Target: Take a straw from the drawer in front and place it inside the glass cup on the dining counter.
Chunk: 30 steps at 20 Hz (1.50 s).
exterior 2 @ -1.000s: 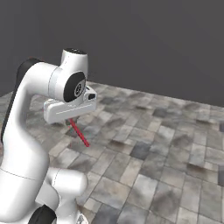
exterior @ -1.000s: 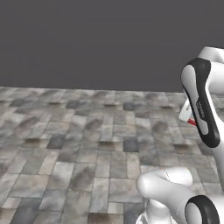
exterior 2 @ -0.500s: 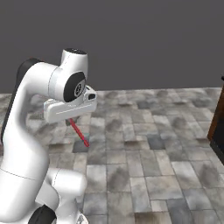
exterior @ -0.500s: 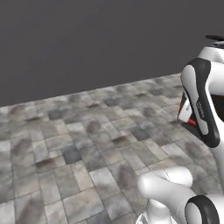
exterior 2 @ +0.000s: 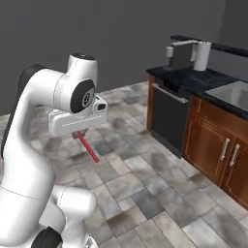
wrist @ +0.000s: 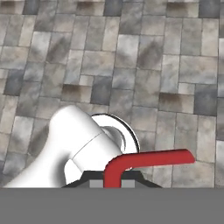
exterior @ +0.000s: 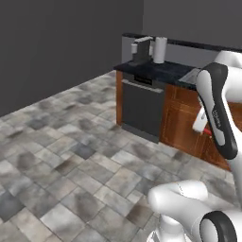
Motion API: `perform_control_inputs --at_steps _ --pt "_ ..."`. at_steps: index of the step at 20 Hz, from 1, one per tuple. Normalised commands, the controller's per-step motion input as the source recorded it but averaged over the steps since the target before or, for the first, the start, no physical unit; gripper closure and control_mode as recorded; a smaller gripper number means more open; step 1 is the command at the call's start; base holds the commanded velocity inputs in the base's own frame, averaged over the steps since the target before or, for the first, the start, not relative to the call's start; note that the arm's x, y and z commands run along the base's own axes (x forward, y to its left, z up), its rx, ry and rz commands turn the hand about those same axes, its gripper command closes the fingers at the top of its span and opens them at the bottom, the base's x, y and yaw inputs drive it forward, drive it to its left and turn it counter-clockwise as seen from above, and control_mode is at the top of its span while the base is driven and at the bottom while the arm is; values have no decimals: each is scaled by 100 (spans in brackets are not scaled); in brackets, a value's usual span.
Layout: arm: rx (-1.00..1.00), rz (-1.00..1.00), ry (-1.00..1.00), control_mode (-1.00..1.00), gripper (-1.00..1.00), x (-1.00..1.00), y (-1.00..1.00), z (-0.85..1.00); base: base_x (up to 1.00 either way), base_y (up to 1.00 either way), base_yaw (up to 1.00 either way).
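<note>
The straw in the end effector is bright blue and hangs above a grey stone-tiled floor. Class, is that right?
Not quite. The straw is bright red, not blue, as the right base view shows. The rest stands: the end effector holds it above the grey stone-tiled floor.
</note>
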Motion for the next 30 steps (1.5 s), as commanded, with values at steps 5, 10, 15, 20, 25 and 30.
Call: perform_control_inputs --at_steps 5,10,15,20,25,30 --pt "0 0 0 100 100 0 0 0 0 2 -69" --pt "0 0 0 100 100 0 0 0 48 68 -14" --pt "0 0 0 100 100 0 0 0 79 100 0" --pt "0 0 0 100 100 0 0 0 94 100 -6" --pt "0 0 0 100 100 0 0 0 100 100 -11" --pt "0 0 0 100 100 0 0 0 100 100 -19"
